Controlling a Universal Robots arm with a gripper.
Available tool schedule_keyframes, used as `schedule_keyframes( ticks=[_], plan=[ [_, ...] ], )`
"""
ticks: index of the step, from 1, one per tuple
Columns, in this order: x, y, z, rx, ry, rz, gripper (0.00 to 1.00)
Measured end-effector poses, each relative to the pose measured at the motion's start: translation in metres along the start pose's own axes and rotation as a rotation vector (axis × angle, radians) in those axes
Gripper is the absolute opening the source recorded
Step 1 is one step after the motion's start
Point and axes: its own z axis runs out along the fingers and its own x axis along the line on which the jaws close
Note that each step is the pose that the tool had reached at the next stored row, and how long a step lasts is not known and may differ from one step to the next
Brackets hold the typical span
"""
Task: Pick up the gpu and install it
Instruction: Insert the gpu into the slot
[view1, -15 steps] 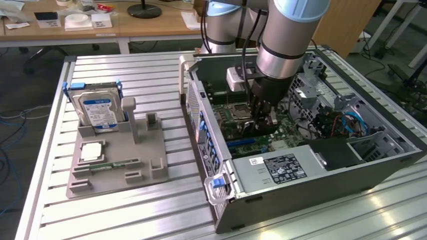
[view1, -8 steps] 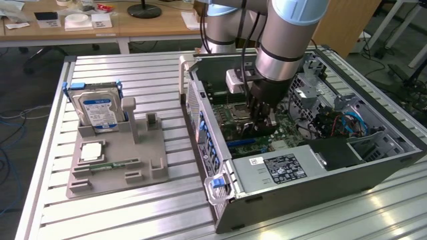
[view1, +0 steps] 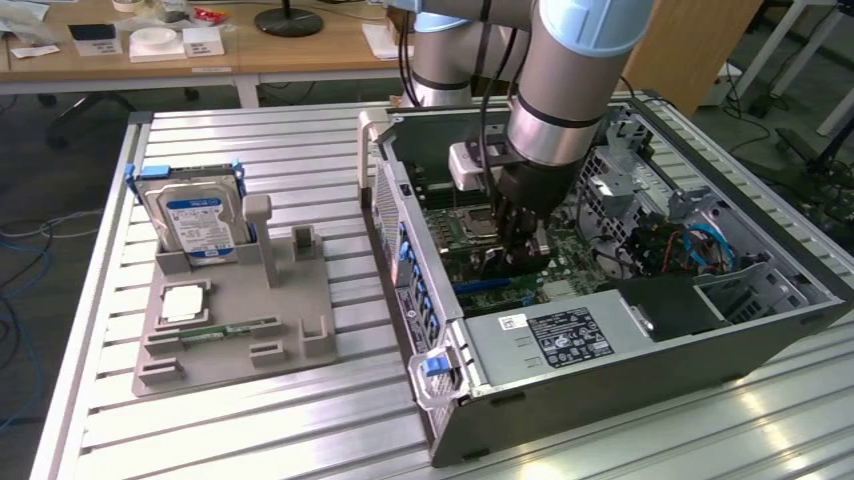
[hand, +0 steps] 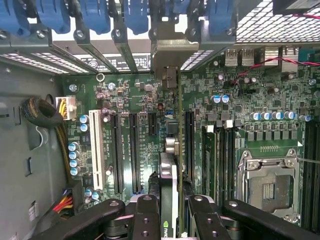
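In the exterior view the arm (view1: 567, 90) is seen extended from 12 o'clock, its last segment held nearly vertical and the wrist pointed straight down into the open computer case (view1: 641, 375), which is laid on its side on the slatted metal worktop (view1: 240, 430). The tool (view1: 515, 245) is positioned inside the case, just above the motherboard (hand: 235, 125), and is clenched on the gpu (hand: 168, 195): in the wrist view the two dark fingers (hand: 146, 220) are pressed against the card's opposite faces, the card being seen edge-on between them as a thin slab. The gpu is held upright on its long edge, close over the board, between the long black expansion slots (hand: 134, 150) and the memory slots (hand: 220, 160); whether it is seated in a slot cannot be told. Its silvery bracket (hand: 172, 47) is found at the end nearest the blue latches (hand: 135, 15) of the case's rear wall. In the exterior view a power supply (view1: 561, 335) is placed at 5 o'clock from the tool. At 9 o'clock from the case a grey holder (view1: 304, 310) is set on the worktop; a hard drive (view1: 196, 220) is stood at its 11 o'clock corner and a small green memory stick (view1: 220, 328) is laid near its 7 o'clock edge.
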Motion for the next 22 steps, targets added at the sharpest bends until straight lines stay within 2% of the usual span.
schedule_keyframes(
  ticks=[22],
  plan=[
    [0.0007,0.0040,0.0029,-0.0001,-0.0001,-0.003,0.27]
  ],
)
